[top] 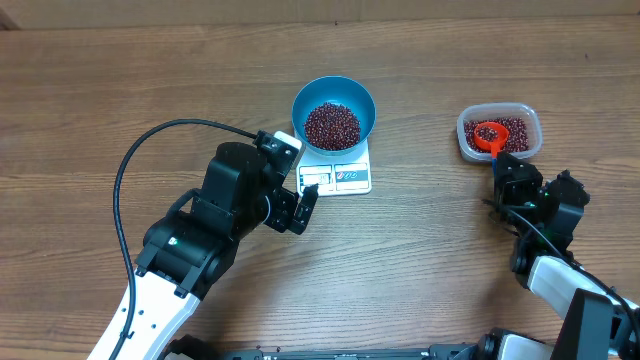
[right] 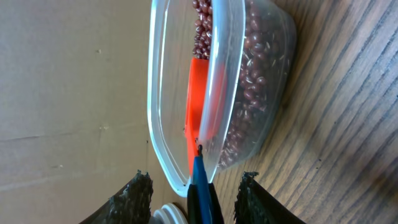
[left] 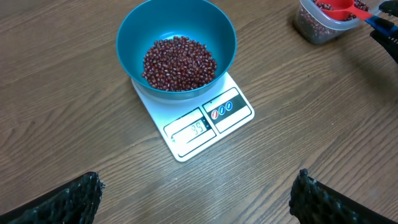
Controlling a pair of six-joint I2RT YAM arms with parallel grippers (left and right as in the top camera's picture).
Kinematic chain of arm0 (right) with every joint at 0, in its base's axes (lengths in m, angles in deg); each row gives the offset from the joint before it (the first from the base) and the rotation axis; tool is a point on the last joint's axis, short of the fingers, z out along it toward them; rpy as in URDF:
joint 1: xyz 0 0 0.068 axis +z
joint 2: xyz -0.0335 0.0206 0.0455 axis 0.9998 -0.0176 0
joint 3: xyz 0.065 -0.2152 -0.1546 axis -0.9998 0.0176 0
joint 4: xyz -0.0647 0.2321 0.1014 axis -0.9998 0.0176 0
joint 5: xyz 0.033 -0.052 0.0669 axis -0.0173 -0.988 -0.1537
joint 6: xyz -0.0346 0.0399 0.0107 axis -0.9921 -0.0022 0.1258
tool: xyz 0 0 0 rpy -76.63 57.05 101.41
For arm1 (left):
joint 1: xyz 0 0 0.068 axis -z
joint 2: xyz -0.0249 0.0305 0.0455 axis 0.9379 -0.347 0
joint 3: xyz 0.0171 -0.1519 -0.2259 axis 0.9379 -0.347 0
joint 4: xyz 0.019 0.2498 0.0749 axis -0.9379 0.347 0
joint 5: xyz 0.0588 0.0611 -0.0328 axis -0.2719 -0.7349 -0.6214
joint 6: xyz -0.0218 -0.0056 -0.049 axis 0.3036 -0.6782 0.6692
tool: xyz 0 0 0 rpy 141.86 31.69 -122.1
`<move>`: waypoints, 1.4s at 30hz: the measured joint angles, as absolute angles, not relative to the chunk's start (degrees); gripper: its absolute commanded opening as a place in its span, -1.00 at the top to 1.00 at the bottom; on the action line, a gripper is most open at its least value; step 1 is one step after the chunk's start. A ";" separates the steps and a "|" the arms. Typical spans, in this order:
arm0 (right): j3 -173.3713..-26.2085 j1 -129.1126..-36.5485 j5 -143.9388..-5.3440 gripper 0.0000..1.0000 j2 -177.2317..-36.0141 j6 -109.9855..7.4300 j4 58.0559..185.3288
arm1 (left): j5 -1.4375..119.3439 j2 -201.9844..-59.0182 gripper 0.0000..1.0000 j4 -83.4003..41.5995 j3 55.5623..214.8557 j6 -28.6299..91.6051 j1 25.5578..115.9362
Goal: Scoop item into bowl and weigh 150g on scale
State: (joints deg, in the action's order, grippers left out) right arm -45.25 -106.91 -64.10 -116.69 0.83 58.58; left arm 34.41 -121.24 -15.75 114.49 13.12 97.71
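While the blue bowl [top: 366, 104] holding red-brown beans [top: 331, 125] sits on the white scale [top: 352, 178], the left fingers [left: 68, 202] hang spread wide over the worktop [top: 120, 80] near it; the right fingers [right: 138, 196] stand apart on both sides of the blue handle [right: 204, 193] of the orange scoop [right: 198, 93], not touching it, at the bean-filled clear tub [right: 157, 93]

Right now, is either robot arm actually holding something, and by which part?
Nothing is gripped yet. The jaws of the right gripper straddle the blue handle of the orange scoop, with gaps either side. The left gripper is wide open and empty.
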 measured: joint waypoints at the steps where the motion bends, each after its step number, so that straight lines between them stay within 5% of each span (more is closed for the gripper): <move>1: -45.25 -106.91 -64.10 0.12 -116.71 0.83 58.51 | 34.41 -121.24 -0.99 -15.75 114.49 13.12 97.71; 18: -45.25 -106.91 -64.90 0.33 -116.71 0.98 58.51 | 34.41 -121.24 -0.98 -15.75 114.49 13.12 97.71; 31: -45.25 -106.91 -64.97 0.92 -116.71 1.29 57.97 | 34.41 -121.24 -0.99 -15.75 114.49 13.12 97.71; 42: -45.25 -106.91 -65.12 0.93 -116.71 1.00 57.29 | 34.41 -121.24 -0.99 -15.75 114.49 13.14 97.71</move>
State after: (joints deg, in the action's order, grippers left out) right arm -45.25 -106.91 -65.12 -116.71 1.00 57.29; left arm 34.41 -121.24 -15.75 114.49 13.14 97.71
